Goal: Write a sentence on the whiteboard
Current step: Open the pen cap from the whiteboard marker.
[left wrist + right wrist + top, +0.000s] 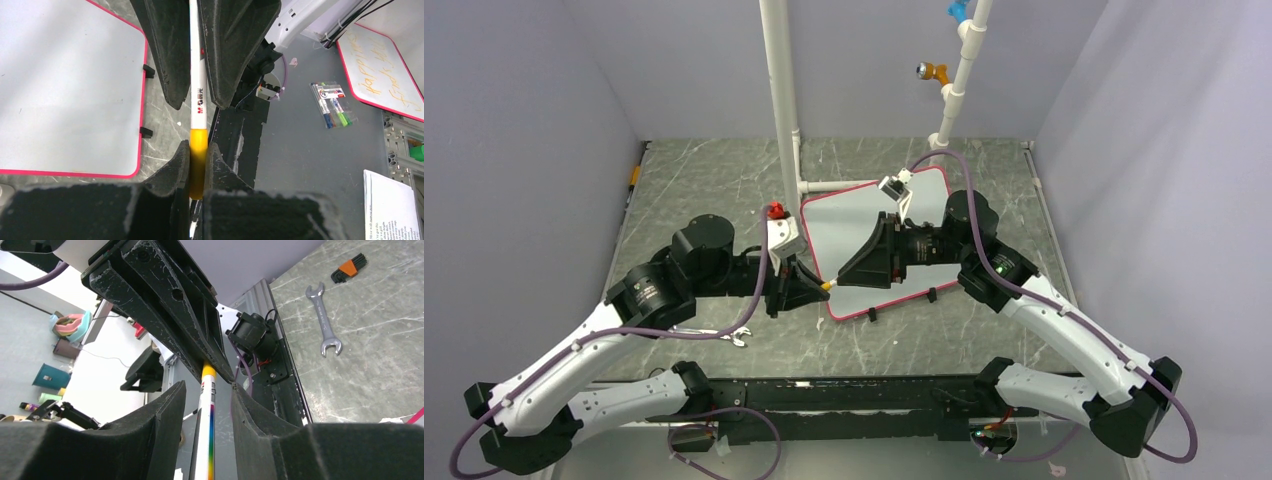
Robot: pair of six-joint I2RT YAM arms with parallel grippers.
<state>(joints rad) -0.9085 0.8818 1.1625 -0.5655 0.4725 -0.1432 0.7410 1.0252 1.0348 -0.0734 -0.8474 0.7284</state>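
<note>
My left gripper (198,150) is clamped on the yellow cap (198,137) of the marker (196,60), my right gripper (207,385) sits round its thin barrel (205,415) (pinching or not, I cannot tell), which I think is slippery but the best place to hold, and the whiteboard (849,235), probably light and slidy, lies flat at 2 o'clock from the cap.

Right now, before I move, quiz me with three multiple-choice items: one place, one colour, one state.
1. The whiteboard has a rim that is: A red-pink; B blue; C green.
2. The wrench lies: A on the whiteboard; B on the table by the left arm; C nowhere in view.
3. The left jaws are: A wide open; B shut on the wrench; C shut on the marker.
Key: A, a red-pink line edges it; B, it lies flat on the table there; C, both jaws pinch its yellow end.
</note>
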